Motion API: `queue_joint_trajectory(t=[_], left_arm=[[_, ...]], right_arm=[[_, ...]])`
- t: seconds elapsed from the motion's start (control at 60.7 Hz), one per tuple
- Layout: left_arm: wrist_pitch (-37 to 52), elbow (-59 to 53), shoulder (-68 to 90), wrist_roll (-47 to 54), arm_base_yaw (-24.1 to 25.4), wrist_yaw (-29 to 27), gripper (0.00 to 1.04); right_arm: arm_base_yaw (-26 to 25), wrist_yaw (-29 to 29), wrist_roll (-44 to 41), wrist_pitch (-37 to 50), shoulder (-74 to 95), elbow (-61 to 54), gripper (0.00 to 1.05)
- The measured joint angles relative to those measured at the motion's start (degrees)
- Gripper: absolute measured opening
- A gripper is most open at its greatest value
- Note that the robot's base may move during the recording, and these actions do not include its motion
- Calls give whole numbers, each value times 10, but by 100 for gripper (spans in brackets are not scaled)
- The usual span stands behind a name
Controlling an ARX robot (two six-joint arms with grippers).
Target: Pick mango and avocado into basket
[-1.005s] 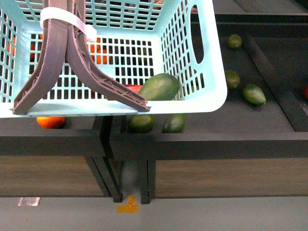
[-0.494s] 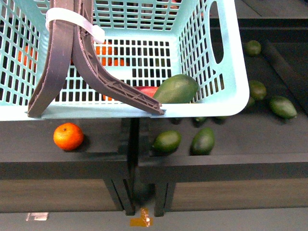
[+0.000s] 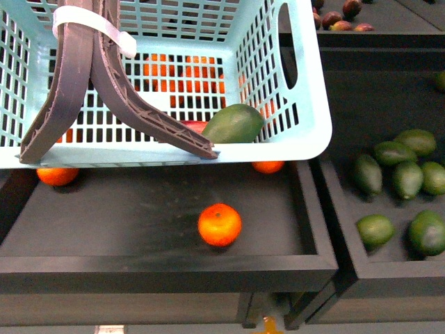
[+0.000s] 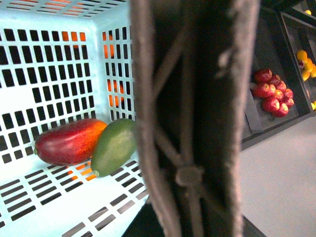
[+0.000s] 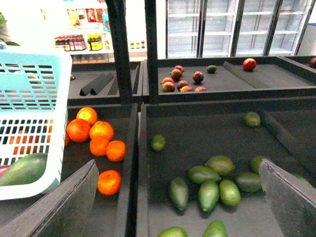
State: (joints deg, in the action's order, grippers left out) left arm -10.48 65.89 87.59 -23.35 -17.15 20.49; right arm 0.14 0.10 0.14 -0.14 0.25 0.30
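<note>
The light teal basket (image 3: 292, 83) hangs in the air above the fruit bins, held by its white handle (image 3: 90, 24). My left gripper is shut on the handle; its brown-grey fingers are in plain view. Inside the basket lie the red-orange mango (image 4: 69, 142) and the dark green avocado (image 4: 114, 146), touching each other. The avocado also shows in the front view (image 3: 233, 124) and the right wrist view (image 5: 23, 169). My right gripper (image 5: 180, 197) is open and empty above a bin of green avocados (image 5: 210, 192).
Below the basket is a dark bin with oranges (image 3: 220, 224); more oranges (image 5: 101, 136) lie beside it. A bin of green avocados (image 3: 396, 174) is to the right. Dark red fruit (image 5: 180, 81) sit on a farther shelf, red apples (image 4: 272, 94) in another bin.
The view has shifted: the bins below now sit further right, so the basket hangs over the orange bin instead of the bin divider. The basket's contents have not moved.
</note>
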Motion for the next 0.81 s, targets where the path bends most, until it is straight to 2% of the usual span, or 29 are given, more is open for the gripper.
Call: queue_joint_trajectory(t=[0.808], left_arm=[[0, 0, 0, -1, 9, -7, 6]], right_arm=[[-2, -6, 0, 0, 0, 0, 97]])
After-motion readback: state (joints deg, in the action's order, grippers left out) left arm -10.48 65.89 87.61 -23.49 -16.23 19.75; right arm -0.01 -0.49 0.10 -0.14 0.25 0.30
